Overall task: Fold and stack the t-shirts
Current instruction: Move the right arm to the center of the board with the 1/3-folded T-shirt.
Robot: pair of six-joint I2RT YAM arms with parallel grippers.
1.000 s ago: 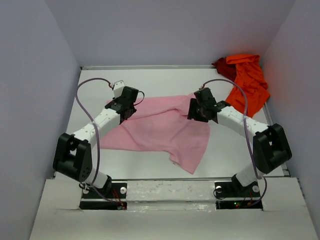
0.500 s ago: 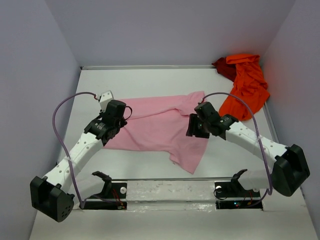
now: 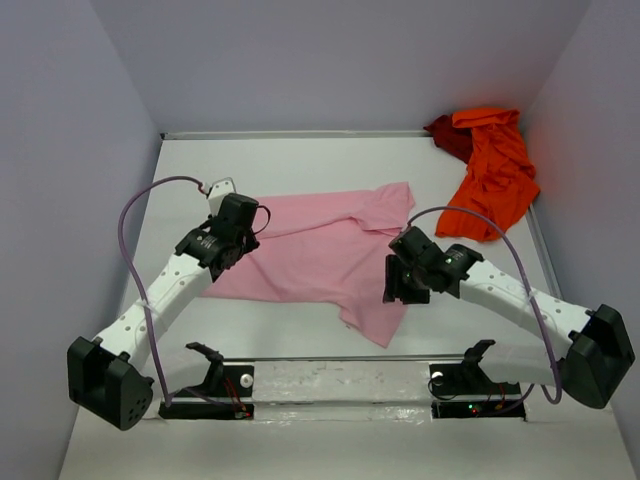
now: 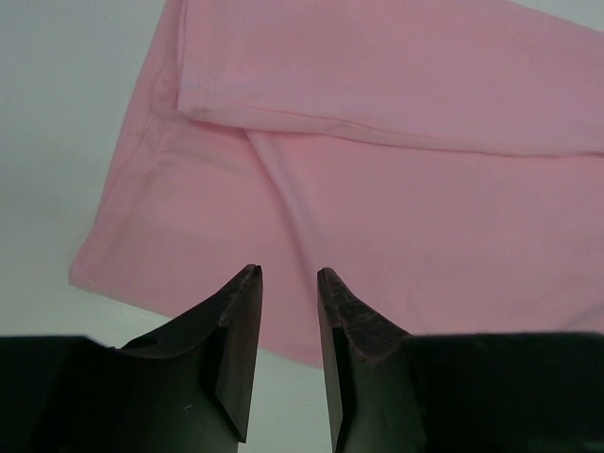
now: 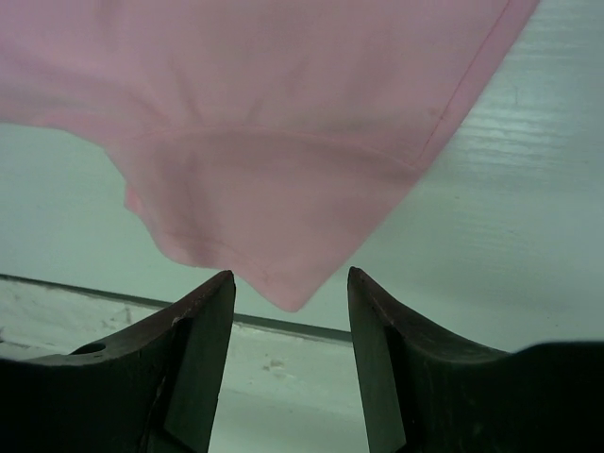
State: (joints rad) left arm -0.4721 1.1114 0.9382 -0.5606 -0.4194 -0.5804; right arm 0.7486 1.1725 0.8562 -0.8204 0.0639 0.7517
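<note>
While the left gripper (image 4: 288, 274) hangs just above the 9 o'clock edge of the light pink t-shirt (image 3: 320, 250), its jaws stand a narrow gap apart with nothing between them. Its wrist view shows a doubled-over flap of cloth toward 12 o'clock and the shirt's edge running off toward 8 o'clock. The pink shirt itself lies spread but rumpled across the middle of the table (image 3: 290, 160), unfolded.

At the shirt's 4 o'clock side the right gripper (image 5: 291, 274) hovers over the loose corner that trails toward 6 o'clock, with its jaws parted wider and likewise empty. Well apart, toward 2 o'clock in the far right corner, the bright orange-red t-shirt (image 3: 495, 175) lies heaped. It touches the dark red t-shirt (image 3: 447, 133), which peeks out at its 10 o'clock side. Neither looks folded.

The step in hand appears to be setting up the first fold of the pink shirt. The next move likely calls for each gripper to come down onto an edge, pinch the cloth, and lift in step so the shirt can be flattened or doubled over. The trailing corner could slip or bunch if pinched too shallowly.
</note>
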